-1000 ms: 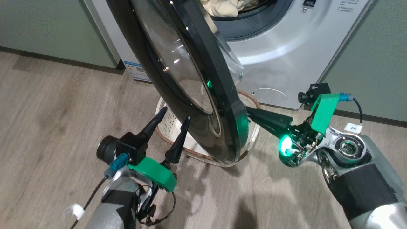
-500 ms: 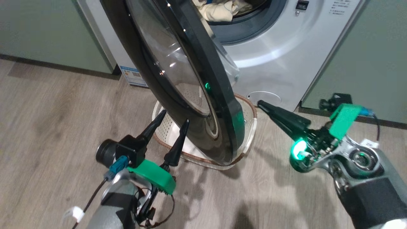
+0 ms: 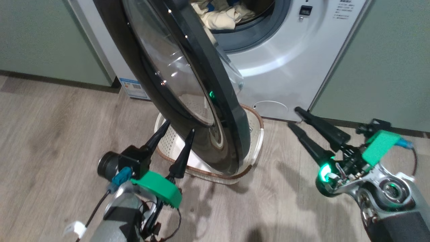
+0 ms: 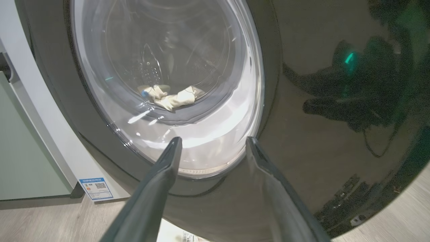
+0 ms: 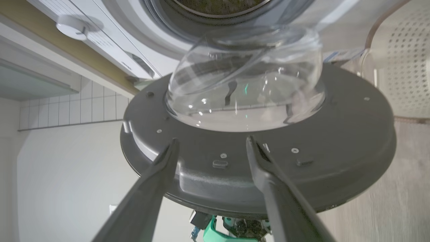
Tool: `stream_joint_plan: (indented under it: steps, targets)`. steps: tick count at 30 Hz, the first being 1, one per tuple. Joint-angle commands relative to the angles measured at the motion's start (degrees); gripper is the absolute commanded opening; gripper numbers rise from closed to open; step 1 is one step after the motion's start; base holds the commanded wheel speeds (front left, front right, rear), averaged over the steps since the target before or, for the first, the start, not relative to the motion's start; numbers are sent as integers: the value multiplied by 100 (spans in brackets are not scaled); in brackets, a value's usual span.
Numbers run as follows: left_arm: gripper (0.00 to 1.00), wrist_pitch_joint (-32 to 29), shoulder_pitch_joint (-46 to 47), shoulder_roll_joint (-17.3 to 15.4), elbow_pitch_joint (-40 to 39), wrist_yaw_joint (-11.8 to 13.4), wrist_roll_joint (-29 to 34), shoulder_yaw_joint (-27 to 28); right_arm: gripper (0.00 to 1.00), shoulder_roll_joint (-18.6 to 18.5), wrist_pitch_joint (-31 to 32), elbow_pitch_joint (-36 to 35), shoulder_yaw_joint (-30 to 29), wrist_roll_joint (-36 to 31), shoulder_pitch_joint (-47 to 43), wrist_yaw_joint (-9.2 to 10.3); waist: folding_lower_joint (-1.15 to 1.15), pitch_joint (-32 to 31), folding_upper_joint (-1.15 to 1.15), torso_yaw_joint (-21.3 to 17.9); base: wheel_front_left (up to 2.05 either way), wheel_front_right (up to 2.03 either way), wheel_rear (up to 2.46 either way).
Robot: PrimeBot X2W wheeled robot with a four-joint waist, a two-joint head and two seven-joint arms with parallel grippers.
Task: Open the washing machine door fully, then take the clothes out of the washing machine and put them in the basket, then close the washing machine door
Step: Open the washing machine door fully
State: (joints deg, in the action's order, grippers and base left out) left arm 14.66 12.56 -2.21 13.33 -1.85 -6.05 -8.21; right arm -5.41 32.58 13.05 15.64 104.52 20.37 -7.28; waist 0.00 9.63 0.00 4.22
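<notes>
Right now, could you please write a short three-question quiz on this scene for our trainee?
1. True or false: the right tool is clamped on the washing machine door.
2. Where are the clothes? A) in the right tool B) inside the washing machine C) draped over the door
3. Fill in: on the floor under the door's lower edge stands the ___.

Key
1. False: its fingers are apart and it is clear of the door, off to the right.
2. B
3. basket
</notes>
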Motion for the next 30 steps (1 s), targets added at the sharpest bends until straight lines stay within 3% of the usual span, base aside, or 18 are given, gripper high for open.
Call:
stream_joint_plan:
  steps: [1, 18, 30]
  targets:
    - [100, 34, 25, -82, -163, 5, 19, 216, 100, 12, -102, -265, -44, -19, 4, -21, 0, -33, 0, -32, 0, 0, 0]
    - [100, 34, -217, -165, -108, 55, -10, 336, 100, -203, -952, -955, -906, -518, -1299, -21, 0, -295, 0, -329, 0, 0, 0]
    - [100, 34, -358, -215, -169, 120, -55, 417, 100, -624, -3302, -1913, -954, -3253, -1909, -21, 0, -396, 0, -488, 0, 0, 0]
